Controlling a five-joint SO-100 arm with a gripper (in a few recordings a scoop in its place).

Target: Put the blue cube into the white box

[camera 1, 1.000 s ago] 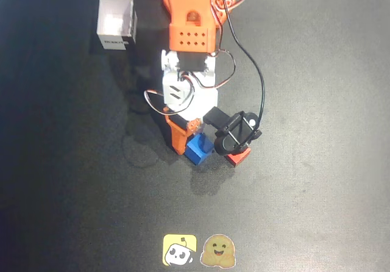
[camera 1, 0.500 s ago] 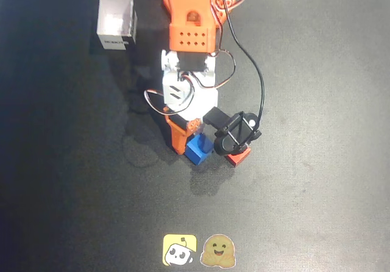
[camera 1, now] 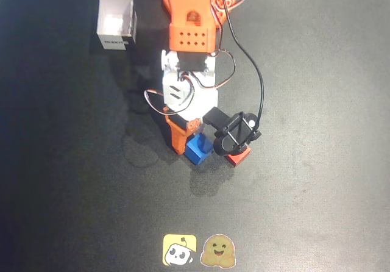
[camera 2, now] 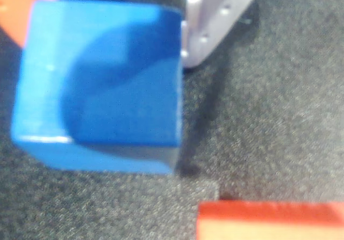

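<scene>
Blue solid cube (camera 1: 198,148) pinched between the orange-fingered gripper (camera 1: 196,143) jaws, still on the mat; carry to white open-topped box (camera 1: 116,23), well apart, remains.

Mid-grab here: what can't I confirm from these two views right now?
- Grip on the blue cube: overhead, the gripper covers the contact; wrist view too close.
- Red cube: overhead, the black camera mount overlaps it; wrist view, cut off.
- White box: label too small to read.
</scene>
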